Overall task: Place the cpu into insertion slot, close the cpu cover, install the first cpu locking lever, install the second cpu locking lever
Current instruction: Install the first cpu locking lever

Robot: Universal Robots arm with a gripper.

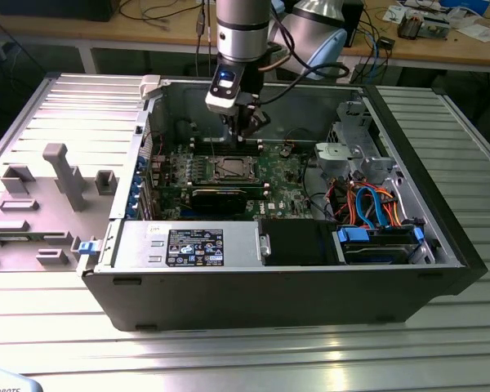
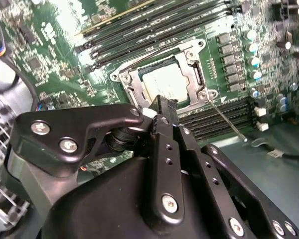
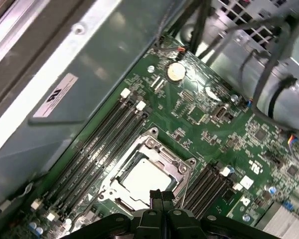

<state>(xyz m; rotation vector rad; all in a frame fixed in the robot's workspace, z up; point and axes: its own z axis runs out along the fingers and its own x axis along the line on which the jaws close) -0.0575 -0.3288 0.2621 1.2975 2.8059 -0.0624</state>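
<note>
The small flat square cpu point(image 2: 165, 81) with the plain silver-grey metal top lies in its socket, just under the tips of the hand point(image 2: 162, 102) and a little ahead of them. The thin silvery metal cpu cover point(image 2: 193, 72) lies flat around the cpu, so the metal top shows through its square opening. The black hand is closed, the two fingers are pressed together with nothing between them, and it hangs close above the socket edge. To one side of the hand a thin metal lever point(image 2: 226, 118) runs out from a socket corner across the black memory slots point(image 2: 224, 112). All this sits on the green motherboard point(image 1: 282, 175) inside an open dark grey computer case point(image 1: 269, 294), which stands on a ribbed metal surface point(image 1: 229, 351)
</note>
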